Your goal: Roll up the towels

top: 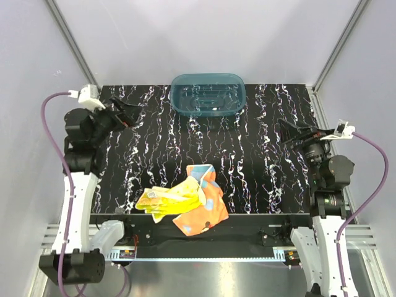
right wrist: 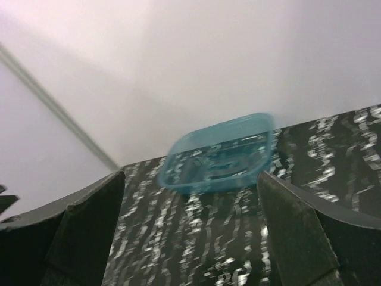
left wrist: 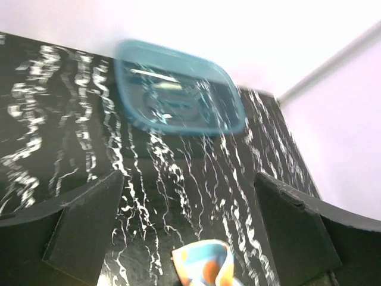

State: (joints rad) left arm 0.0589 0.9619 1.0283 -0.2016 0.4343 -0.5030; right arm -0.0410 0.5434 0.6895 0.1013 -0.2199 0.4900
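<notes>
Two towels lie crumpled together at the table's near edge. The yellow towel lies on the left part of the orange dotted towel, whose near corner hangs over the edge. A corner of the orange towel shows at the bottom of the left wrist view. My left gripper is open and empty, raised at the far left. My right gripper is open and empty, raised at the right. Both are well apart from the towels.
A teal translucent tub stands at the far middle of the black marbled table; it also shows in the left wrist view and the right wrist view. White walls enclose the table.
</notes>
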